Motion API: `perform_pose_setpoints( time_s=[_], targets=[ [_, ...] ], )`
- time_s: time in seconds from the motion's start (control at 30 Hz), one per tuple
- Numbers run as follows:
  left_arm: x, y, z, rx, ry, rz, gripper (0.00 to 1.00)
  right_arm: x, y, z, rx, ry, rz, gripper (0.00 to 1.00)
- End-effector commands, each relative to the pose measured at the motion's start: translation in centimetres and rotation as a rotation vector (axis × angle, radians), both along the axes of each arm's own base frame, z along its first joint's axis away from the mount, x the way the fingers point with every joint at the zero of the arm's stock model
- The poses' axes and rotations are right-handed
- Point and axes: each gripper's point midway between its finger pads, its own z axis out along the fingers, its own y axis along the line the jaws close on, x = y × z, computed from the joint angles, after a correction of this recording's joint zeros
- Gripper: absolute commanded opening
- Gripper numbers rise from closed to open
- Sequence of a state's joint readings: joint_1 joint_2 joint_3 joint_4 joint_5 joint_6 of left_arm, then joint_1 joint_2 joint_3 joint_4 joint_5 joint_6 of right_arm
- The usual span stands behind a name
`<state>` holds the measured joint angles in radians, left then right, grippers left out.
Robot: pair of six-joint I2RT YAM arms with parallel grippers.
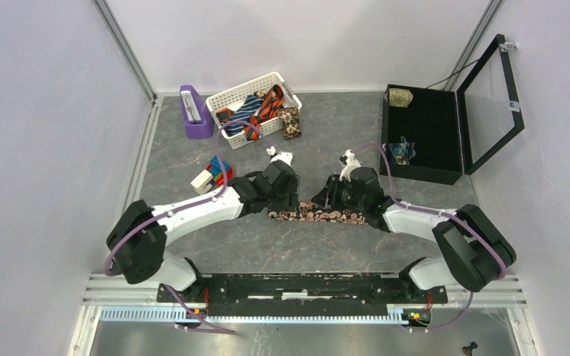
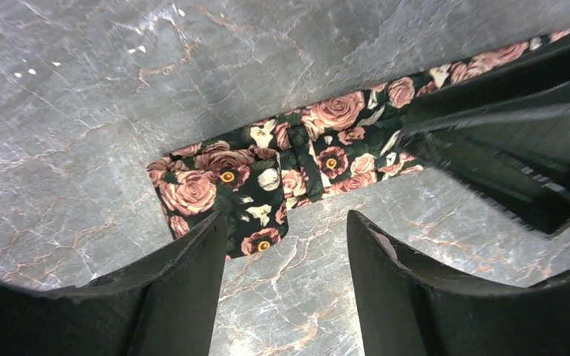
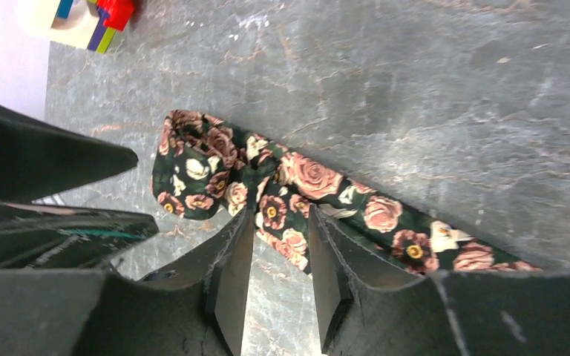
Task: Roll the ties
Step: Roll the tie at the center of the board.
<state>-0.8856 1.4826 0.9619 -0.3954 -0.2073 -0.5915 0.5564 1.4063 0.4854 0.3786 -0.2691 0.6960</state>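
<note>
Left gripper (image 2: 286,216) spread wide, empty, by folded end of floral tie (image 2: 326,144), right gripper (image 3: 280,215) barely parted over it (both jaws hidden overhead)

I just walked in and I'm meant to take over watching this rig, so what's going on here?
Both arms are bent over the dark floral tie, which lies flat mid-table. The left gripper is open beside the tie's folded end. The right gripper, jaws slightly parted, sits at the tie's edge further along. The floral tie isn't rolled up yet. More ties wait in the white basket, and two others sit in the black case.
</note>
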Motion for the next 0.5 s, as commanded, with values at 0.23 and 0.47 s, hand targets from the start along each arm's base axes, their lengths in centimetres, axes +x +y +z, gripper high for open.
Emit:
perform_pose_setpoints(
  time_s=[0.23, 0.47],
  targets=[
    [0.7, 5.2, 3.8, -0.07, -0.088, 0.11, 0.73, -1.2, 6.2, 4.5, 0.104, -0.067, 0.123, 0.44],
    [0.3, 8.4, 2.3, -0.201, -0.084, 0.148, 0.86, -2.4, 9.2, 3.7, 0.093, -0.044, 0.181, 0.44]
  ],
)
